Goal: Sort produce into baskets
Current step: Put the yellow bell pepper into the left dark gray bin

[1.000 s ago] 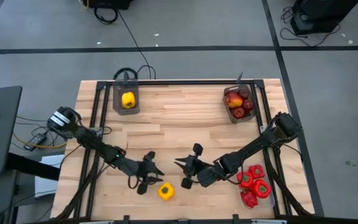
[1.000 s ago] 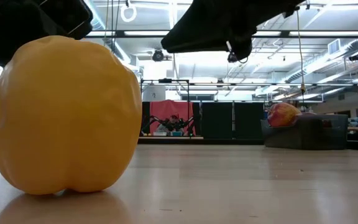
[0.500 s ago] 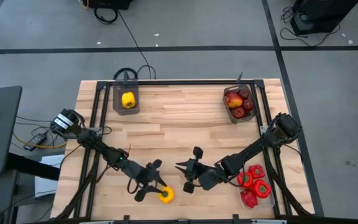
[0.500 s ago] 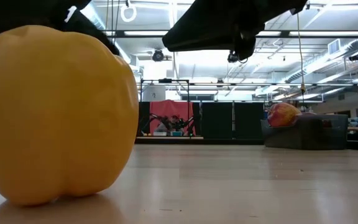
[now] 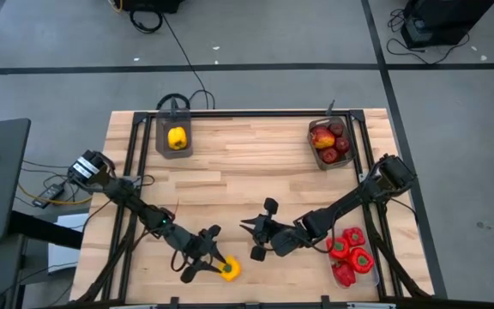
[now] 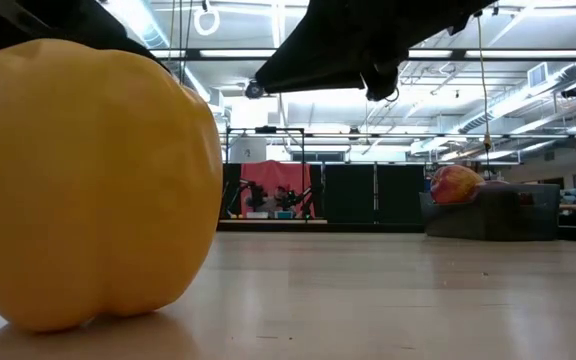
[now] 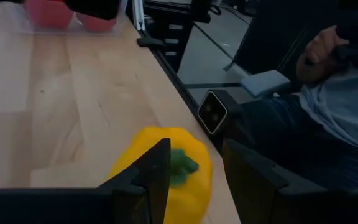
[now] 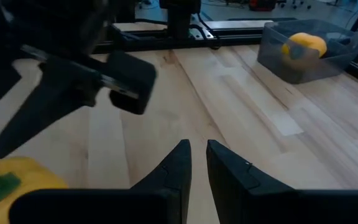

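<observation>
A yellow bell pepper [image 5: 228,270] stands on its base on the wooden table [image 5: 247,172] near the near edge; it fills the left of the low view [image 6: 93,185]. My left gripper [image 5: 215,259] is open, low over the pepper, its fingers either side of the green stem [image 7: 180,163]. My right gripper [image 5: 252,237] hangs shut and empty above the table just right of the pepper, pointing left past its far side. My left gripper comes at the yellow pepper slanting down from the table's left. One finger [image 7: 157,168] lies over the pepper's top beside the stem and the other [image 7: 244,168] stands past its near side. I cannot tell whether either finger touches it.
A grey bin [image 5: 175,137] at the far left holds one yellow pepper. A grey bin [image 5: 330,143] at the far right holds apples. A clear bin [image 5: 351,256] at the near right holds red peppers. A seated person [image 7: 334,93] is beyond the table's near edge.
My left gripper has moved toward the table's near edge and over the yellow pepper, staying open. The pepper has shifted a little toward the near edge and stays upright on the table.
</observation>
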You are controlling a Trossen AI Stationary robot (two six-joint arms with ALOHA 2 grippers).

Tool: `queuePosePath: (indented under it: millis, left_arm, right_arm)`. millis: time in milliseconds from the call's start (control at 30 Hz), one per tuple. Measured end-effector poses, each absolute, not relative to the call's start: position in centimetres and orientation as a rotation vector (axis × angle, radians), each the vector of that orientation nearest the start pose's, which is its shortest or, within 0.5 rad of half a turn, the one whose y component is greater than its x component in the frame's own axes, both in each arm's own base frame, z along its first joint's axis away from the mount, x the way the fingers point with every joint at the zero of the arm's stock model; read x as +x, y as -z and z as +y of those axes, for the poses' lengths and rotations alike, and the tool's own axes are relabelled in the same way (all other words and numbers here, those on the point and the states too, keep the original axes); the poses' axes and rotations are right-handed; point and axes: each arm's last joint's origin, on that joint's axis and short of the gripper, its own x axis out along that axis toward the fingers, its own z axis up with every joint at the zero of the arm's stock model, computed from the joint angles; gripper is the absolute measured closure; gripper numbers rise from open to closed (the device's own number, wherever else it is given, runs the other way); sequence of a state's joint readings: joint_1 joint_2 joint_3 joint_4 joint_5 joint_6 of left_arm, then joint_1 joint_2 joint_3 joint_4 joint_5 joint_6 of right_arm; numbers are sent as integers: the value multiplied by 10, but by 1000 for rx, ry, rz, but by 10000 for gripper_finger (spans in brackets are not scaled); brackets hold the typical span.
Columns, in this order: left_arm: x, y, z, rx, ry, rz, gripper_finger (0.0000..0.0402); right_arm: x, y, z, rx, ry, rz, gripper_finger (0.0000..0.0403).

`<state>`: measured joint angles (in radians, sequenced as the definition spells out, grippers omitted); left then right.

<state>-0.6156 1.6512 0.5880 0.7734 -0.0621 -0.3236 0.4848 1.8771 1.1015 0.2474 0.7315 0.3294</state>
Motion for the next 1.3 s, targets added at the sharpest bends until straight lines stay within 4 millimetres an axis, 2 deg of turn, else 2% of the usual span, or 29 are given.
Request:
queuePosePath:
  millis: [300,600,767,900,1100,1200,1300]
  left_arm:
    - [243,-151,-181,-167,358,358,254]
    - [233,-154,-196,-173,382,314,274]
    - [232,-141,-202,-150,302,304,274]
    - [238,-134,-208,-136,275,301,261]
    - [249,-136,-219,-86,283,284,243]
    - [251,-132,-219,-57,279,302,245]
    - [251,-131,-217,-67,229,303,265]
  right_arm:
    - [358,-181,165,20,310,390,339]
    - [357,-180,166,28,278,415,339]
    - [357,-180,166,32,273,414,339]
    - [357,-180,166,33,272,413,339]
    - [357,-180,166,42,266,414,339]
    - [357,-180,166,43,265,414,339]
    - [357,-180,166,43,265,415,339]
